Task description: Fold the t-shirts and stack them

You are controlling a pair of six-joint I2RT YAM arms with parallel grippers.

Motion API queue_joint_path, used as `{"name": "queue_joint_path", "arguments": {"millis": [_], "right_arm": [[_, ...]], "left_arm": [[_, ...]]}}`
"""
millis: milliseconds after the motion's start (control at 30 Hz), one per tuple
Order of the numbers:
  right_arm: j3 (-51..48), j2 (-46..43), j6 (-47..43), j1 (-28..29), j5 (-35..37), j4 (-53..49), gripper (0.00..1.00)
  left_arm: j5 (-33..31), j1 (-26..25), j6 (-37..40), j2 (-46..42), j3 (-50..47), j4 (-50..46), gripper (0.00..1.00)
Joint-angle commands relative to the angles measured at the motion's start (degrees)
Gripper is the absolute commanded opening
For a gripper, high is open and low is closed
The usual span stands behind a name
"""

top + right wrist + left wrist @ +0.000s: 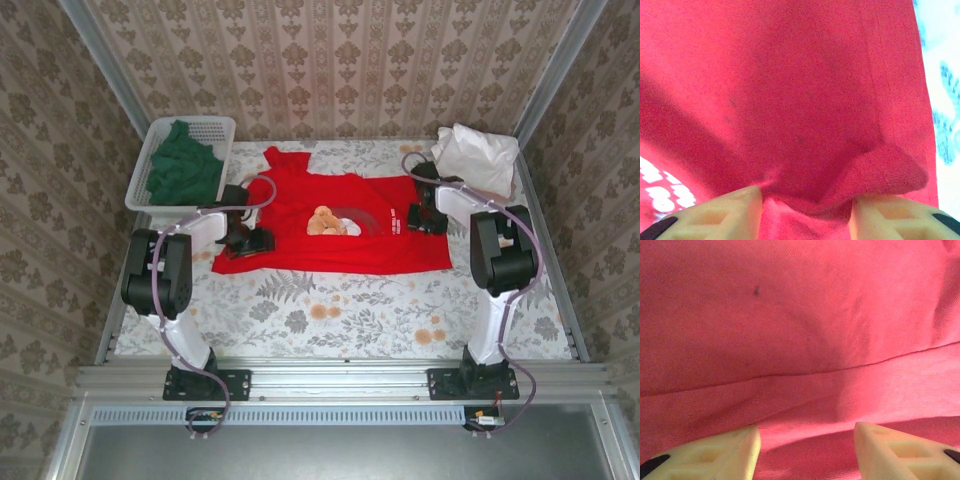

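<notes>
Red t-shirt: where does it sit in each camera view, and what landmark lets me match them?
Top external: red t-shirt spread flat at centre.
Left wrist: its smooth cloth, a seam running left to right.
Right wrist: its cloth, a bunched fold low at centre-right.
Landmark: white lettering, right of the bear print from above, bottom left in right wrist.

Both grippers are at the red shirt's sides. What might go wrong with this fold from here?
The right gripper has only a small bunched edge of the red t-shirt between its fingers; it may slip out on lifting.
The left gripper sits open over flat cloth, so it may catch one layer only, skewing the fold.
</notes>
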Motion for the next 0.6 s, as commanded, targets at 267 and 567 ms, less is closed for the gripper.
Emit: {"name": "queue_joint_path", "arguments": {"millis": [267, 567], "right_arm": [[1.43, -5.13, -0.57, 0.84, 0.31, -3.76, 0.57], [-20.69, -15.68, 8.15, 10.48, -5.6, 6.79, 0.6]], "left_arm": [[-3.36, 1.93, 0.4, 1.64, 0.62, -2.59, 0.55], [-3.16, 2.57, -0.09, 1.43, -0.72, -2.37, 0.55]]}}
